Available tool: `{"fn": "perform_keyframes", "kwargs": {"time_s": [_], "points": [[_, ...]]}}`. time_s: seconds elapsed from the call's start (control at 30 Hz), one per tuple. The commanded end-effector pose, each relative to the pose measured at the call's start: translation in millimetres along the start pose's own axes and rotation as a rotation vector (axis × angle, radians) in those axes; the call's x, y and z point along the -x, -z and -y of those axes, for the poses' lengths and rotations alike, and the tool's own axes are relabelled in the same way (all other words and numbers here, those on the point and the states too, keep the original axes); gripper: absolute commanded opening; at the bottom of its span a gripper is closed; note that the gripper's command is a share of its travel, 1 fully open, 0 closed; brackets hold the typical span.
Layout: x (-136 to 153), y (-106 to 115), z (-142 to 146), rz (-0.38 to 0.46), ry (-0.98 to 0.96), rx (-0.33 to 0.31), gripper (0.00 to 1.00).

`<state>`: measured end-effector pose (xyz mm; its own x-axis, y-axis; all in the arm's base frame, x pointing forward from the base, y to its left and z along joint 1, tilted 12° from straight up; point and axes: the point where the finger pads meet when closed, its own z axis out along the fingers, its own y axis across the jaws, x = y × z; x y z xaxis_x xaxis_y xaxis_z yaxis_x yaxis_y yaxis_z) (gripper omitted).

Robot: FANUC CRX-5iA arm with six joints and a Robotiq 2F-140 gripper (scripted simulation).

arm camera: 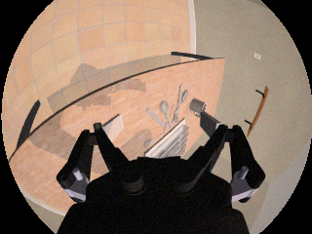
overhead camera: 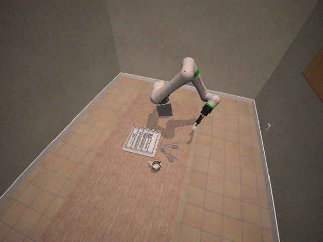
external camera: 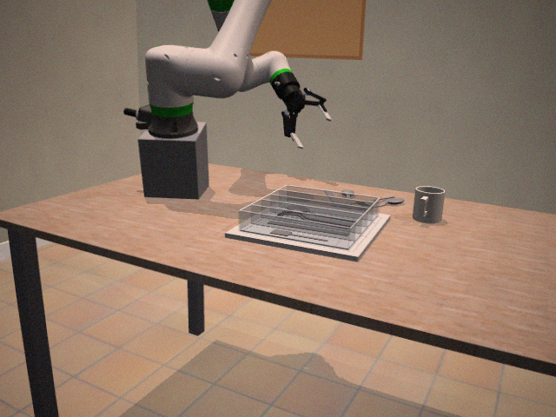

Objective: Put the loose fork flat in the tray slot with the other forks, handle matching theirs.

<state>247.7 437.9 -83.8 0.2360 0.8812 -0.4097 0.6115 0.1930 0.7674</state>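
Note:
A clear cutlery tray (overhead camera: 144, 142) with several long slots lies on the wooden table, and cutlery lies flat in the slots. It also shows in the exterior view (external camera: 309, 220) and the wrist view (arm camera: 168, 143). Several loose pieces of cutlery (overhead camera: 169, 149) lie on the table just right of the tray, also seen behind it (external camera: 359, 199). They are too small to tell which one is the fork. My gripper (overhead camera: 195, 126) (external camera: 313, 129) is open and empty. It hangs high above the table, beyond the tray and apart from all the cutlery.
A grey mug (overhead camera: 156, 165) stands upright near the tray's front corner, also seen in the exterior view (external camera: 428, 204). The robot's dark base block (external camera: 173, 163) stands behind the tray. The table's far edge runs close behind the loose cutlery.

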Motion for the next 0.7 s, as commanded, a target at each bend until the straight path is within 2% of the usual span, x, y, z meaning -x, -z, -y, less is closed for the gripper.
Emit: {"fn": "perform_keyframes", "kwargs": {"time_s": [0.0,0.67], "points": [[-0.1,0.1,-0.1,0.0,0.0,0.0,1.0],[0.9,-1.5,-2.5,0.005,-0.006,-0.007,1.0]]}}
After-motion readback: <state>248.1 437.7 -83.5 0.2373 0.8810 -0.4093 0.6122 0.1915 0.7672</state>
